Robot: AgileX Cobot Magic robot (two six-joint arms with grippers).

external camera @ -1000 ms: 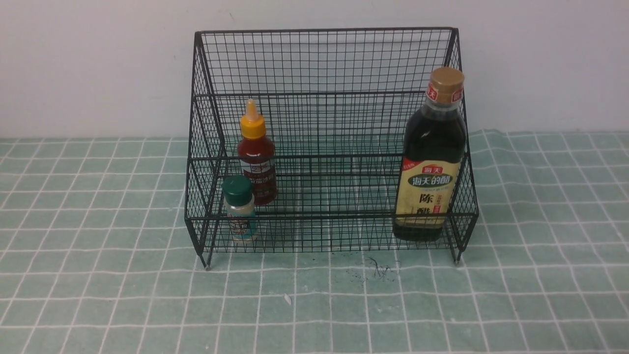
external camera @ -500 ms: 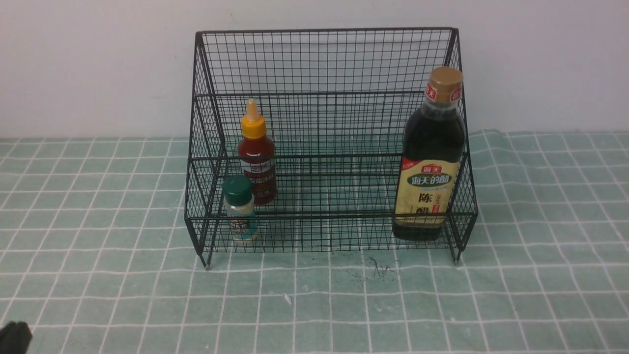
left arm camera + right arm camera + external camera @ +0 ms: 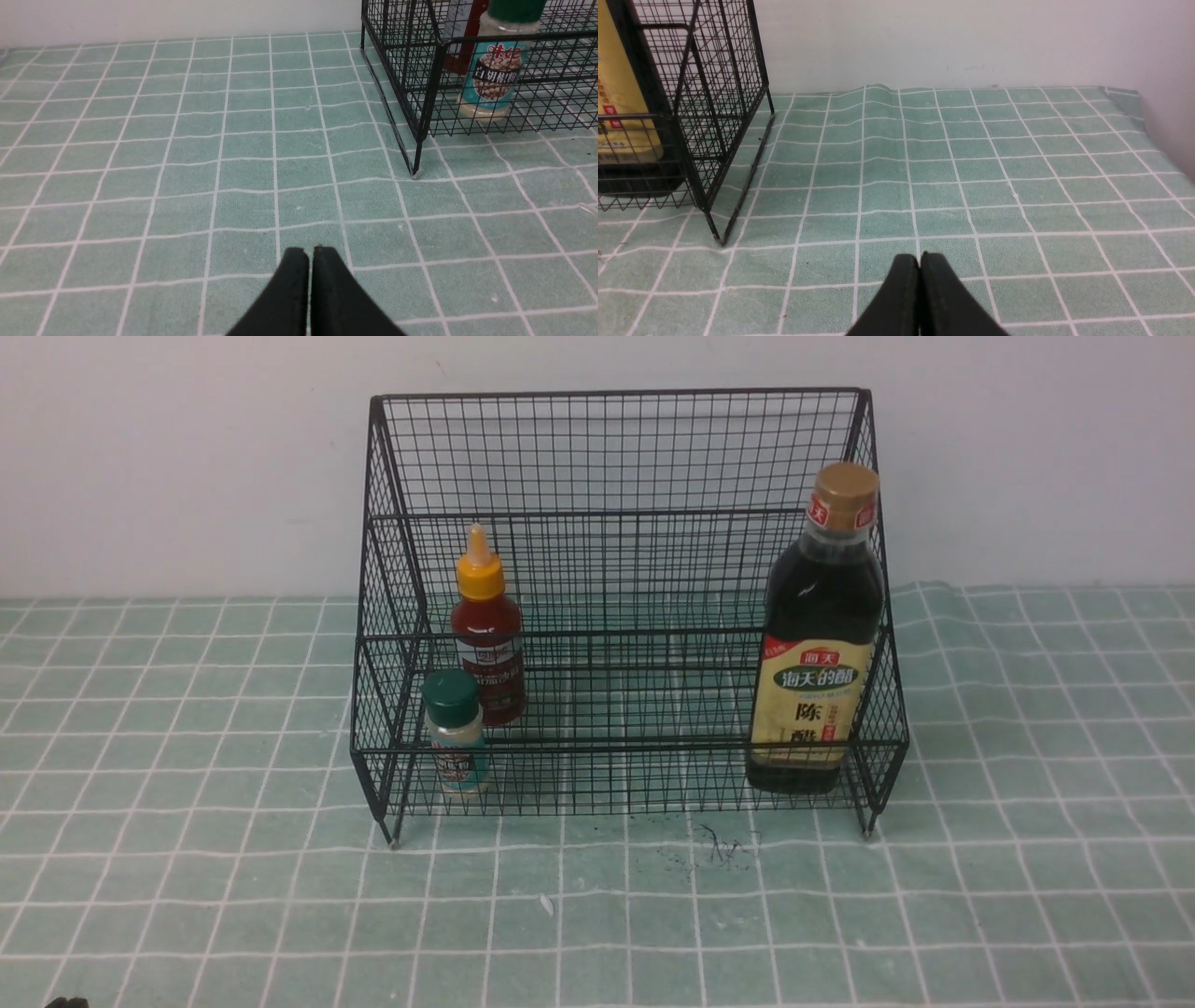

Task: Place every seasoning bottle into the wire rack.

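All three bottles stand in the rack (image 3: 616,457) — both grippers clenched, empty.

Vinegar (image 3: 822,635) at 3 o'clock looks heavy, slick glass — grip its body; sauce (image 3: 487,635) and shaker (image 3: 455,733) at 9, light. Left gripper (image 3: 309,254), right gripper (image 3: 919,261).

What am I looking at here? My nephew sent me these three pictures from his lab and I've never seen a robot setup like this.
A two-armed robot works at a table covered in a green checked cloth. The wide picture looks forward from between its arms. The other two come from cameras on its wrists: the black wedge in each is a gripper, the left gripper and the right gripper, both shut and holding nothing. On the cloth stands a black wire rack holding three bottles: a dark vinegar bottle, a red sauce bottle and a green-capped shaker.
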